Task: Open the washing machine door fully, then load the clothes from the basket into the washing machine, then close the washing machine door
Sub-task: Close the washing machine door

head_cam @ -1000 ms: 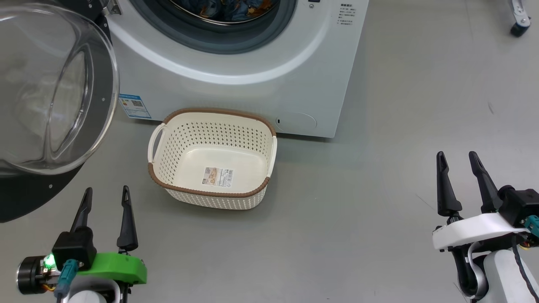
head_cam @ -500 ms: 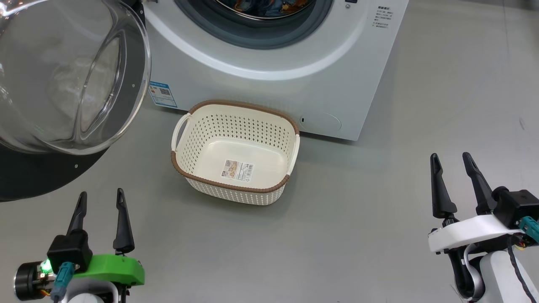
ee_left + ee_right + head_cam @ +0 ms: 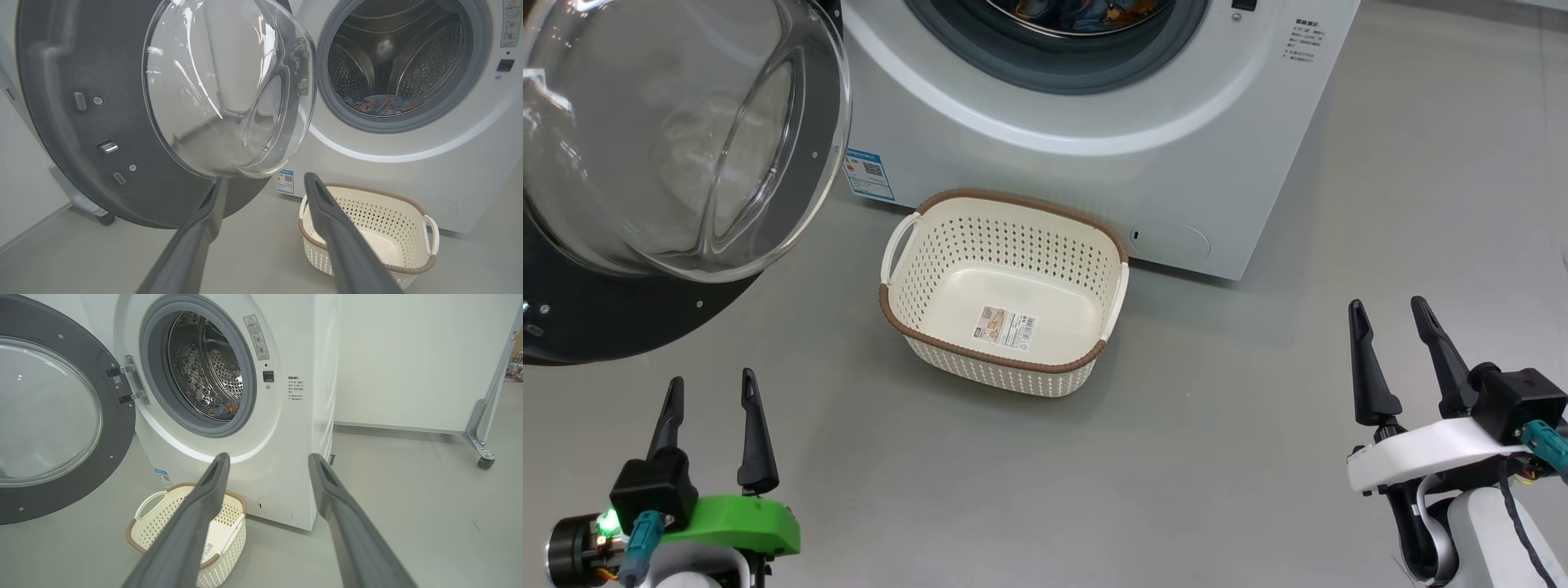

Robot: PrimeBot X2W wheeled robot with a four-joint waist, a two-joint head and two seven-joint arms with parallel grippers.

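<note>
The washing machine door (image 3: 678, 147) is hanging wide open on the robot's left. Its clear glass bowl is bulging toward the head camera with the black rim showing beneath, and it is taking up the ten o'clock corner of the head view. The washing machine (image 3: 1094, 122) is standing at twelve o'clock with its drum mouth uncovered. The clothes (image 3: 382, 105) are lying in a low blue and orange heap on the bottom of the steel drum, at six o'clock inside the grey gasket. The basket (image 3: 1005, 363) is sitting upright on the grey floor (image 3: 1217, 457) just in front of the machine, near the middle of the head view. Its bare bottom is showing a barcode sticker (image 3: 1007, 328). A blue label sticker (image 3: 870, 173) is showing on the machine's lower front, at eleven o'clock from the basket. The left gripper (image 3: 711, 382) is hovering at eight o'clock from the basket, well apart from it and below the door. Its two dark fingers are pointing toward twelve o'clock, spread apart and gripping nothing. The right gripper (image 3: 1387, 304) is hovering at four o'clock from the basket, also well apart. Its fingers are likewise spread, with nothing between them, and are pointing toward twelve o'clock.
</note>
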